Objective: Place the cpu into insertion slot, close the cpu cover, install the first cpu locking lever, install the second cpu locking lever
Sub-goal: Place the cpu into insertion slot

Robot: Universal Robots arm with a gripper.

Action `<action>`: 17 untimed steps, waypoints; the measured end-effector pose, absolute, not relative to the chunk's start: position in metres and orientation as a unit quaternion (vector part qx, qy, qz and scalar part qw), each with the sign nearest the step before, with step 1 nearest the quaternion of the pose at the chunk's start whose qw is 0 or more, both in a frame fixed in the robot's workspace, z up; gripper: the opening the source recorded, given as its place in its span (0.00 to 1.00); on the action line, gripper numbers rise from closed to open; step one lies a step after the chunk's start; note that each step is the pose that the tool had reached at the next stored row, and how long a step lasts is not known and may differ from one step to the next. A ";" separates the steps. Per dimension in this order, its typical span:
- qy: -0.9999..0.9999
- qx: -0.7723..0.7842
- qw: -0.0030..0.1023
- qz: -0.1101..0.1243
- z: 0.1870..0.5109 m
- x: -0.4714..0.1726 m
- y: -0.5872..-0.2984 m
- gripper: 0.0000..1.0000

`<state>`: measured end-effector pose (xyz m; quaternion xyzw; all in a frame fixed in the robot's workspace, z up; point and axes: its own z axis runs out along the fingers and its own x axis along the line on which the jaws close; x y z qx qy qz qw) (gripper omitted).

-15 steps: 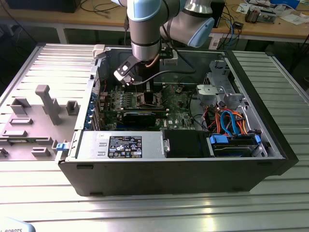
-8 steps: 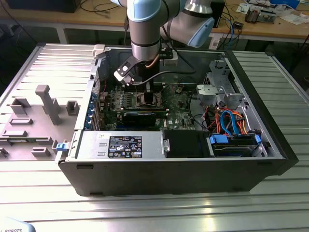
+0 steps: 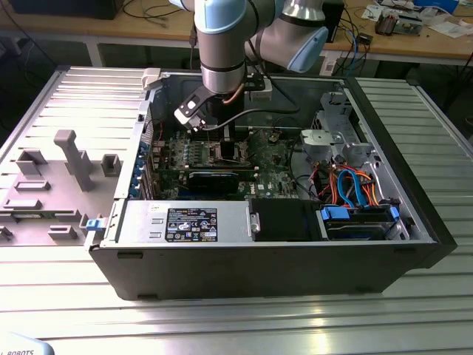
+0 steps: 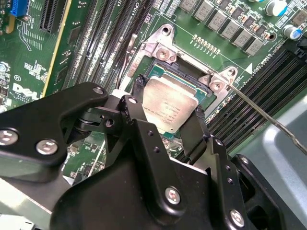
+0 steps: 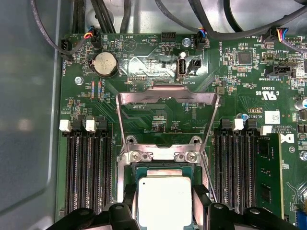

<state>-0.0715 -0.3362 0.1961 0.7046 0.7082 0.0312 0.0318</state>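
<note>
The cpu (image 4: 170, 103) (image 5: 163, 199), a square chip with a dull silver top, sits between the two black fingers of my gripper (image 4: 169, 98) (image 5: 164, 197), which press on its opposite edges. It hangs level, right over or just inside the insertion slot (image 4: 192, 73) (image 5: 163, 168) on the green board. The cpu cover (image 5: 168, 98) is swung open, its shiny frame tipped back off the socket from its hinge. A thin wire locking lever (image 4: 268, 120) (image 5: 207, 167) stands free at the socket's side. In the exterior view the gripper (image 3: 229, 144) is down inside the computer case.
Black memory slots (image 5: 91, 172) (image 5: 235, 167) flank the socket on both sides. The open case (image 3: 281, 255) holds a drive cage with blue and orange cables (image 3: 351, 188) at the exterior view's right. A grey fixture tray (image 3: 52, 185) lies at its left.
</note>
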 end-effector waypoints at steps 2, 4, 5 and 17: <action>0.708 0.705 0.032 0.031 0.196 -0.072 -0.336 0.54; 0.708 0.705 0.032 0.031 0.196 -0.072 -0.336 0.54; 0.708 0.705 0.032 0.031 0.196 -0.072 -0.336 0.54; 0.708 0.705 0.032 0.031 0.197 -0.072 -0.336 0.62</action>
